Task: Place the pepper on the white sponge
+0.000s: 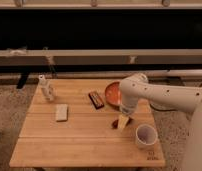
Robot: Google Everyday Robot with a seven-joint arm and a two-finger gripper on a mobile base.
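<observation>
The pepper (115,123) is a small dark red-brown piece lying on the wooden table (84,140), right of centre. My gripper (123,121) is above the table right over it and hides most of it; only its left end shows. The white sponge (61,112) is an off-white flat block lying on the left half of the table, well away from the gripper.
An orange bowl (111,93) sits behind the gripper. A flat dark bar (96,99) lies left of the bowl. A white cup (145,136) stands near the front right corner. A small white bottle (45,88) stands at the back left.
</observation>
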